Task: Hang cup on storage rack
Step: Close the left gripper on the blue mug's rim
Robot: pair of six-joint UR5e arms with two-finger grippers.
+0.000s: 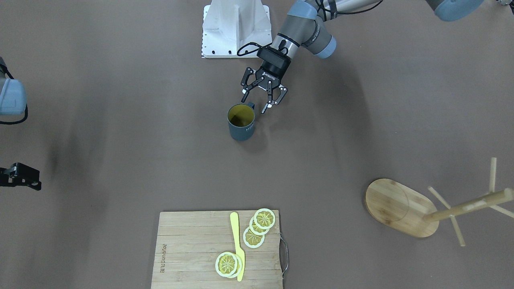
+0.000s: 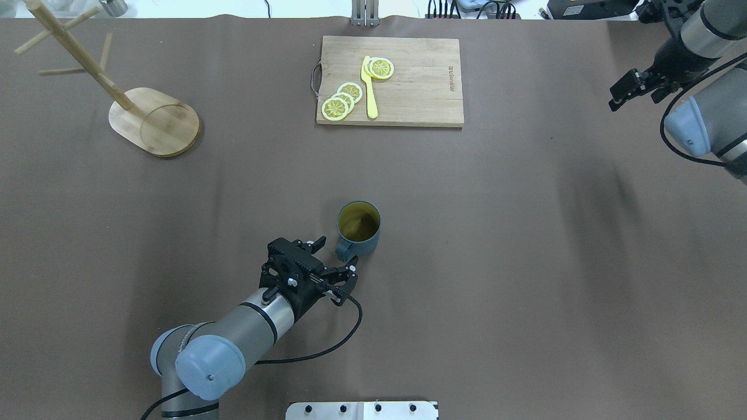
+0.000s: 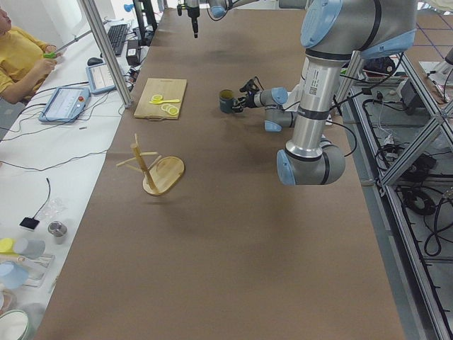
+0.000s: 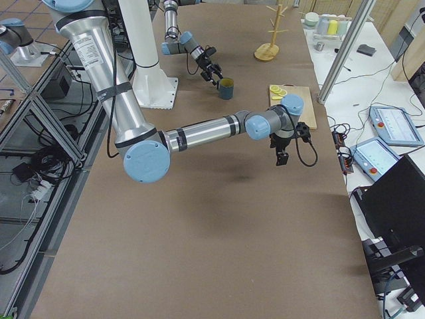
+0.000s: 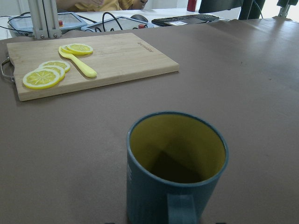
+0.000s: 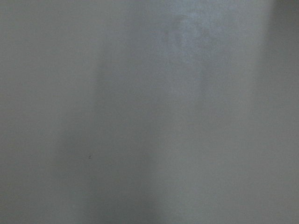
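The rack (image 2: 153,121) stands upright at the far left of the table (image 2: 525,262), its pegs bare; nothing hangs on it, so the task's end is not yet reached. Nearer the robot, the left claw (image 2: 337,255) lies low over the table with its fingers spread wide, holding nothing; it points at the cup (image 2: 359,227), which stands upright near the middle of the table, well apart from the rack, its handle turned toward the claw. The handle seems to sit between the open fingertips, though the overhead view is too small to say whether either touches it; the left wrist view shows the handle dead ahead and close. I judge this the approach to the grasp, early in the task; closing on the handle, lifting, carrying the cup across to the rack and slipping the handle over a peg are all left. The board (image 2: 408,81) lies beyond the cup, no part of the task. At the far right the right claw (image 2: 620,97) hangs above the table, away from everything; wide or narrow I cannot tell.
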